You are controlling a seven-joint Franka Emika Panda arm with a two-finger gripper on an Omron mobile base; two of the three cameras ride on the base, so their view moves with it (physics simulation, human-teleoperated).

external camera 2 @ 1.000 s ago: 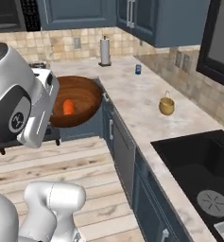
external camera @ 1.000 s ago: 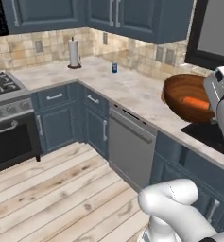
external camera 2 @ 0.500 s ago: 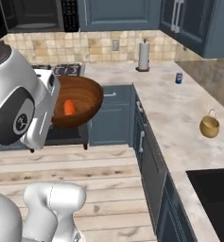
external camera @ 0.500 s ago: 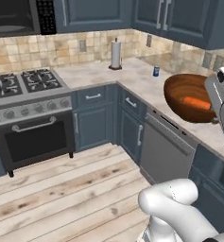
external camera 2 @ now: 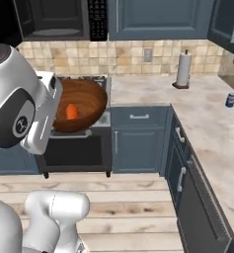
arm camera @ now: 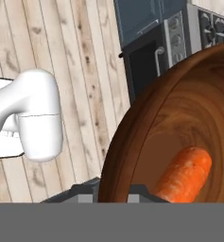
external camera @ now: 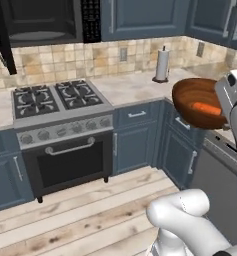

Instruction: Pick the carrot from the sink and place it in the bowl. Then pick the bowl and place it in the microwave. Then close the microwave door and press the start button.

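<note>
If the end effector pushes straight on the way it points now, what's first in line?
Beyond the bowl it grips, with the carrot inside, probably the oven front under the stove; depth is unclear.

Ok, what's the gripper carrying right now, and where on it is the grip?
The bowl, held by its rim, with the carrot lying inside. In the hand view the rim runs down to the gripper.
</note>
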